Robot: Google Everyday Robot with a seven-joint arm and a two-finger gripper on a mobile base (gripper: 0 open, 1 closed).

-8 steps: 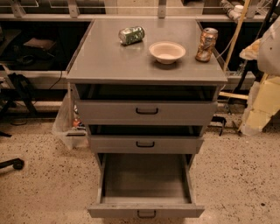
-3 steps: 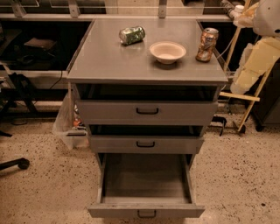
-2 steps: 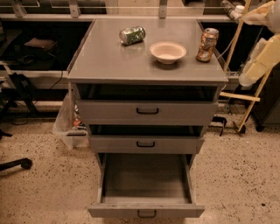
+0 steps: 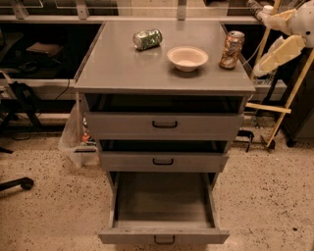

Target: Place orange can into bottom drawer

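The orange can (image 4: 231, 50) stands upright at the right rear of the grey cabinet top (image 4: 122, 68). The bottom drawer (image 4: 164, 237) is pulled out, and its deep tray shows nothing inside. The two shallower drawers above it are slightly ajar. My cream-coloured arm (image 4: 280, 48) reaches in from the upper right. The gripper (image 4: 258, 10) is at the top right, above and to the right of the orange can and apart from it.
A pale bowl (image 4: 187, 58) sits left of the orange can. A green-and-silver can (image 4: 147, 39) lies on its side further left. A wooden easel frame (image 4: 279, 105) stands right of the cabinet. A plastic bag (image 4: 73, 137) hangs at its left. A chair caster (image 4: 22, 184) is on the floor.
My arm has moved level from the right edge toward the upper right corner, bringing the gripper closer to the orange can. The cans, bowl and drawers have not moved.
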